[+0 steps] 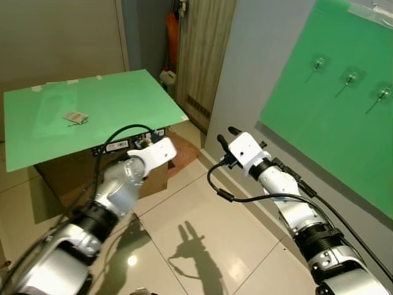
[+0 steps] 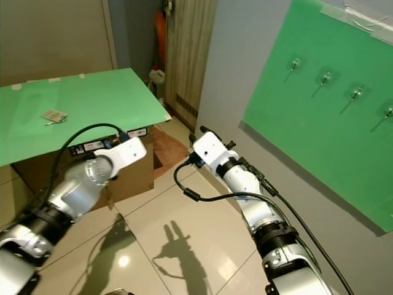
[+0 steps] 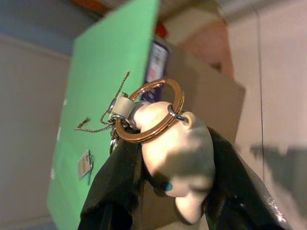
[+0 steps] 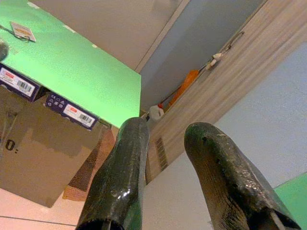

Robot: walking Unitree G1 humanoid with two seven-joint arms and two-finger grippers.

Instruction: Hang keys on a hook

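Two green surfaces frame the scene: a green panel [image 1: 331, 117] on the grey wall at the robot's right, carrying a row of small metal hooks [image 1: 350, 78], and a green sheet [image 1: 92, 110] covering a cardboard box [image 2: 132, 175] on the tiled floor. A flat tag [image 1: 75, 117] lies on the sheet. The left gripper [image 3: 168, 191] hangs beside the box, fingers clamped on the keys [image 3: 148, 115]: a pale, rounded charm on a gold ring with fine chains. The right gripper [image 4: 163, 167] is raised near the wall, fingers apart and empty.
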